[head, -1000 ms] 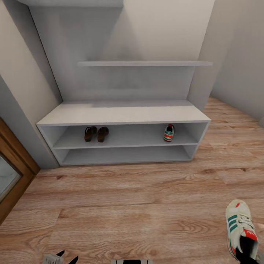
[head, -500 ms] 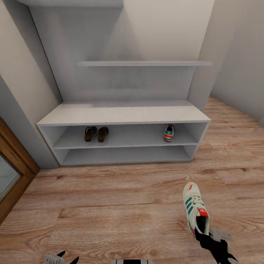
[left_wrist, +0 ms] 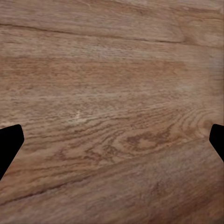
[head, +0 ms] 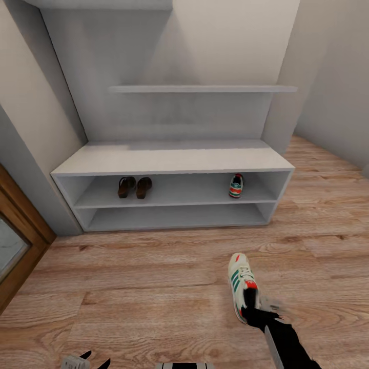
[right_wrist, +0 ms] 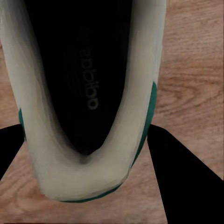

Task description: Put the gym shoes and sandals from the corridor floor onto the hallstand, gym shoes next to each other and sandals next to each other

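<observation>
Your right gripper (head: 252,307) is clamped on the heel end of the second gym shoe (head: 241,284), one finger on each side, both outside the shoe. The right wrist view backs that up: the black fingers (right_wrist: 177,177) sit either side of the shoe's (right_wrist: 88,93) heel. The shoe is over the corridor floor (head: 154,287), toe pointing toward the hallstand (head: 174,160), well short of it.

The other gym shoe (head: 236,185) already sits on the upper open shelf near the right end, and the two sandals (head: 134,187) are side by side toward the left of that same shelf. So this looks like the last carry.

My take on doing it cleanly:
- Aim for the spot just beside the parked gym shoe. There's bare shelf on either side of it, more to its left.
- Get the shoe low and level before going in (the bench top overhangs that shelf, so the toe could catch the front edge if you arrive high).
- You're holding it by the heel only, so the toe may droop or swing. Go slow.
- Push it far enough in that the sole is fully on the shelf before letting go.

Your left gripper (left_wrist: 112,144) hangs spread wide over bare floor, holding nothing.
</observation>
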